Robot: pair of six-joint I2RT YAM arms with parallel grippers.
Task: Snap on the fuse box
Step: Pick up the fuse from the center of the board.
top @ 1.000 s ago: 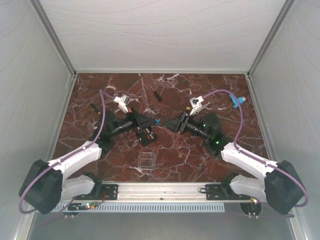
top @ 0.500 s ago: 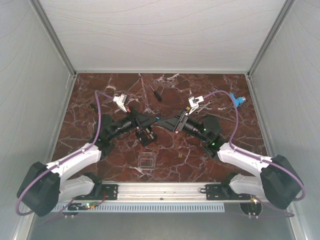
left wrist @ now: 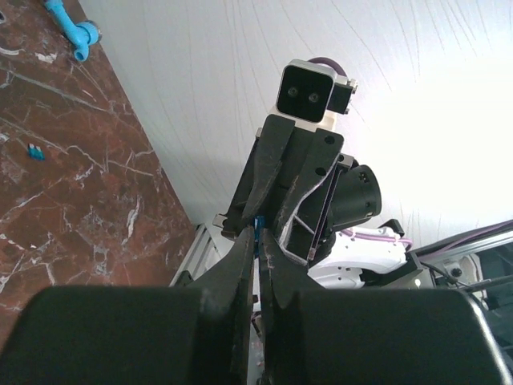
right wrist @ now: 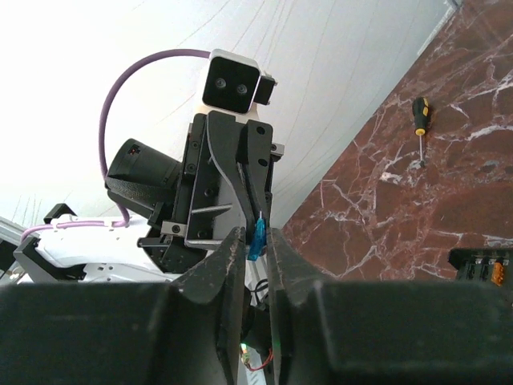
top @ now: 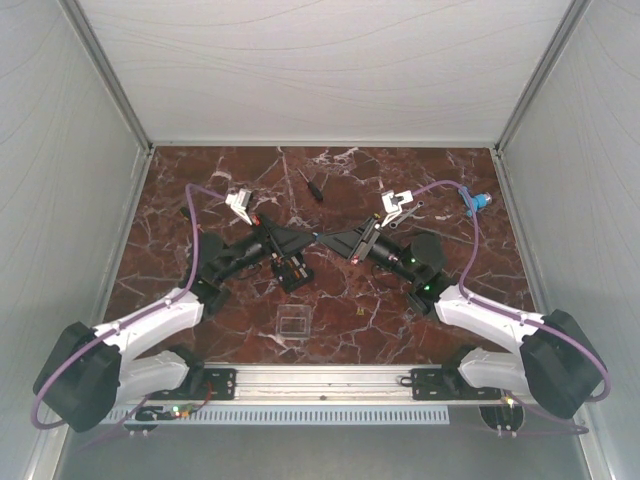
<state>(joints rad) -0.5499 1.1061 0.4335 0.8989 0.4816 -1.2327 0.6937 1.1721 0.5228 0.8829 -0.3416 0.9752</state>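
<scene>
The left end effector [top: 308,239] is clenched on a small blue fuse [right wrist: 257,237], held off the tabletop [top: 420,175] just left of centre in the overhead view. If it lets go too soon, the fuse (tiny, and slick by the look of it) would likely drop onto the marble and skitter away. Just right of centre, the right end effector [top: 322,238] meets it tip to tip, its jaws standing narrowly either side of the fuse. From its own wrist view I cannot tell whether the pads are actually pressing on it, so the handover may be only half made. A skewed pinch there could twist the fuse out of both grips, and the two sets of fingers are close enough to knock together.

The fuse box [top: 293,272] sits on the tabletop just below and left of the meeting tips. It is uncovered, and orange specks in its slots show at the lower right edge of the right wrist view. The clear lid [top: 291,322] lies apart from it, lower in the frame, with nothing in it. By my reading the snap-on is not yet begun, and a lid pressed over a badly seated fuse would probably not latch.
</scene>
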